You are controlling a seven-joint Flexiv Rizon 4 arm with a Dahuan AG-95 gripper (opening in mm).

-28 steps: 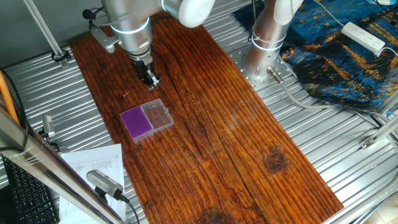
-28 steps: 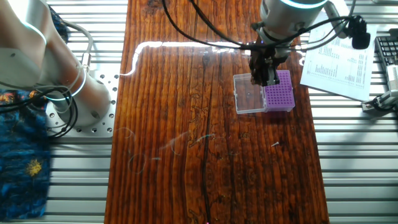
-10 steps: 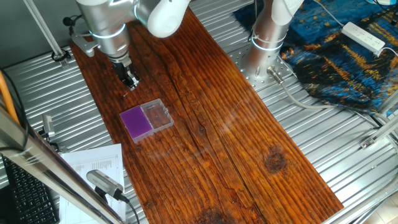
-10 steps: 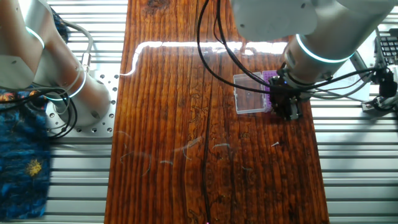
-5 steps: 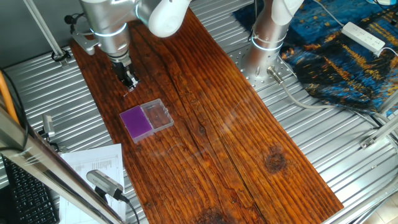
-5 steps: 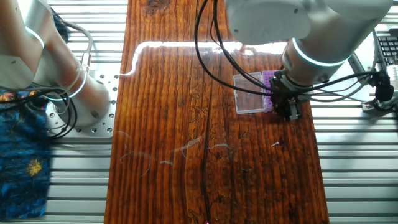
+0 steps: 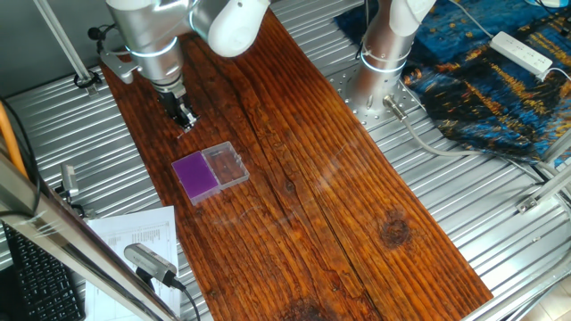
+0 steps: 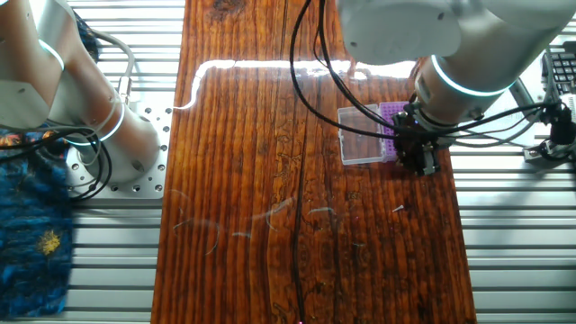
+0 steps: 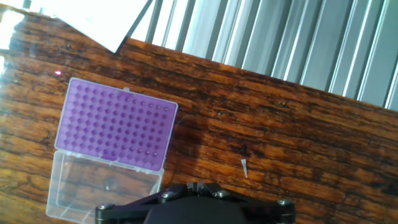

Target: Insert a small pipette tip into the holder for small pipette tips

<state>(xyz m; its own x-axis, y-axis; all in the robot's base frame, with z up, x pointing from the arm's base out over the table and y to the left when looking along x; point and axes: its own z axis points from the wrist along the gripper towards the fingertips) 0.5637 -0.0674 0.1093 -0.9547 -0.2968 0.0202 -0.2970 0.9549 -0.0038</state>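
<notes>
The holder for small pipette tips is a flat purple block full of holes, joined to a clear plastic box; both lie on the wooden board. The small pipette tip lies flat on the wood as a pale speck, a little way off the holder. In the other fixed view the pipette tip rests in front of my gripper, which hangs above the board beside the holder and covers part of it. My gripper shows only its fingertips at the lower edge, pressed together with nothing between them. The holder sits below my gripper.
A printed paper sheet and a keyboard lie off the board's edge on the ribbed metal table. The arm's base, a blue patterned cloth and a white power strip are on the far side.
Since 2.8 s ago my gripper has moved off the clear box, past the purple holder toward the pipette tip. Over the last second it has barely shifted.
</notes>
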